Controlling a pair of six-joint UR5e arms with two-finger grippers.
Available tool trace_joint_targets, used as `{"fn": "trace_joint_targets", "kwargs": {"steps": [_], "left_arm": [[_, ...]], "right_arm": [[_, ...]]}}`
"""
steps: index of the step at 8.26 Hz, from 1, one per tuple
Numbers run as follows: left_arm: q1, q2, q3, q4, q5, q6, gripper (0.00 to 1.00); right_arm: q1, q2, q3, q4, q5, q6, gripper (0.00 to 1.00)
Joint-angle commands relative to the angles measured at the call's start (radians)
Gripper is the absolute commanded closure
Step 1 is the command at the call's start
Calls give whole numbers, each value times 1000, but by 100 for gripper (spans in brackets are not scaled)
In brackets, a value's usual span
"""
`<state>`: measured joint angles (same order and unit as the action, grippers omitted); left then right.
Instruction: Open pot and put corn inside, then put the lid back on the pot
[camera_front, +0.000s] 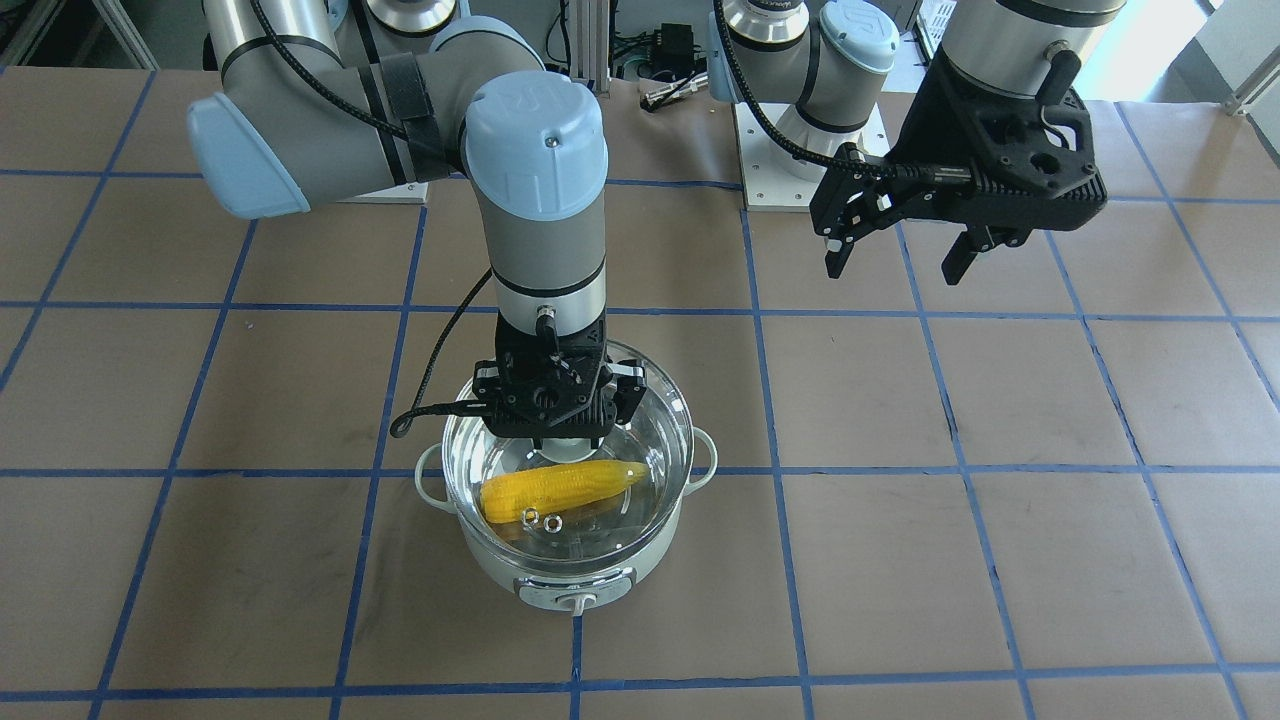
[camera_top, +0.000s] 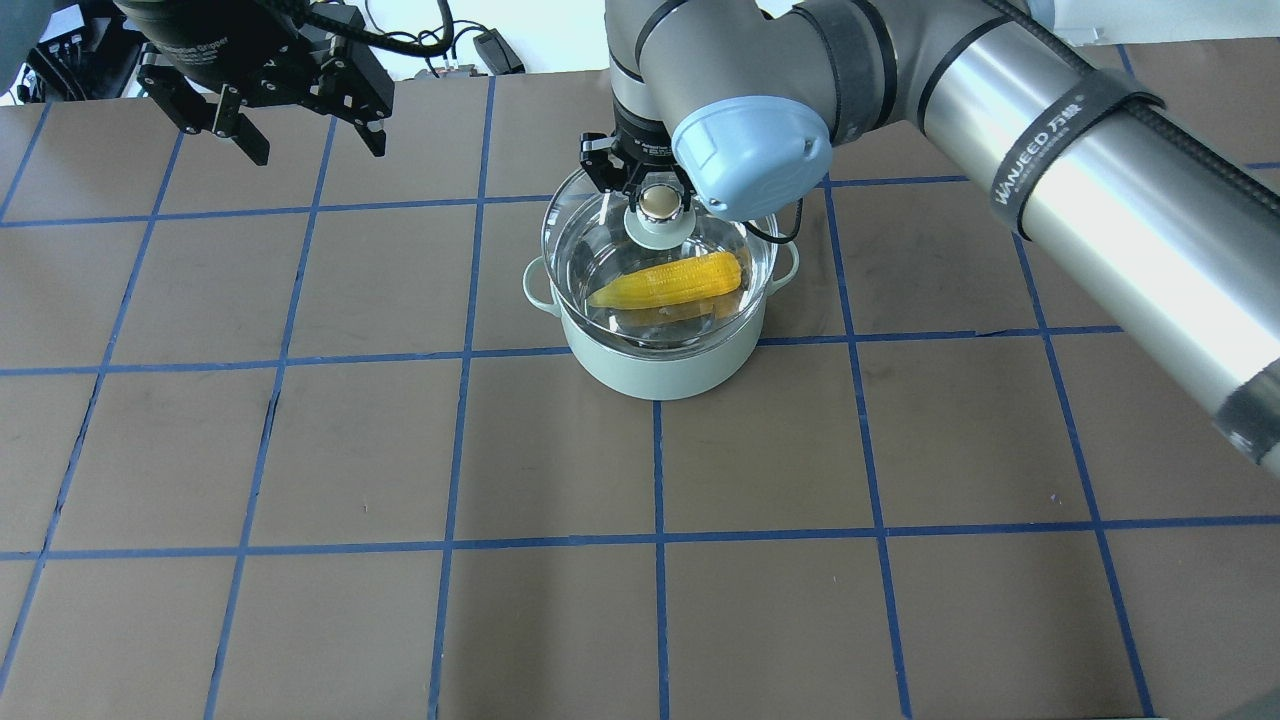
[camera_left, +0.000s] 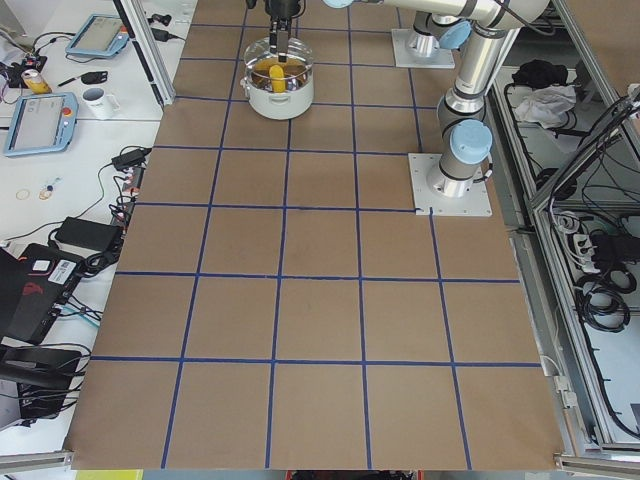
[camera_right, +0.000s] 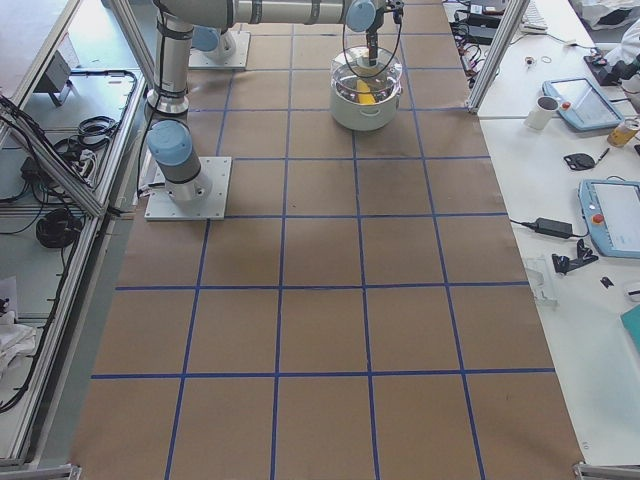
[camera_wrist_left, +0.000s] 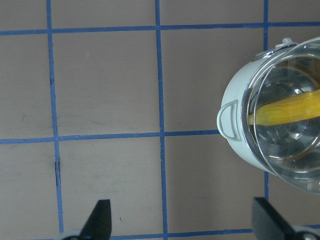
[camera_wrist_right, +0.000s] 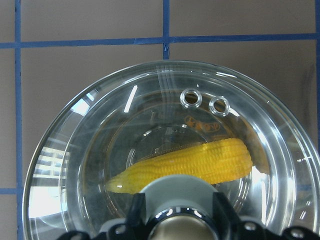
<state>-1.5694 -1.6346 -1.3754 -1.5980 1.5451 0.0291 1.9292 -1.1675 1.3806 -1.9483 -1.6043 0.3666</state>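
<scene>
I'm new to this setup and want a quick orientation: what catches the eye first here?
The bright yellow corn lies inside the mint-green pot, seen through the clear glass lid. The right gripper holds the lid from above, while the left gripper hangs open, well off to the side of the pot.

"WANJEED" on right arm's strap (camera_top: 1045, 150)

The brown-papered tabletop (camera_top: 300, 450) carries a grid of blue tape lines (camera_top: 447, 546). The mint-green pot (camera_top: 660, 370) stands on it, over a crossing of lines.
</scene>
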Motion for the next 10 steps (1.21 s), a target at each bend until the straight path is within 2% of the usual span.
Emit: {"fn": "trace_joint_targets", "kwargs": {"steps": [1, 10], "left_arm": [[0, -13, -2, 4, 6, 18, 0], [0, -13, -4, 4, 7, 17, 0]], "right_arm": [[0, 25, -2, -14, -8, -15, 70], [-1, 37, 14, -17, -6, -5, 70]]}}
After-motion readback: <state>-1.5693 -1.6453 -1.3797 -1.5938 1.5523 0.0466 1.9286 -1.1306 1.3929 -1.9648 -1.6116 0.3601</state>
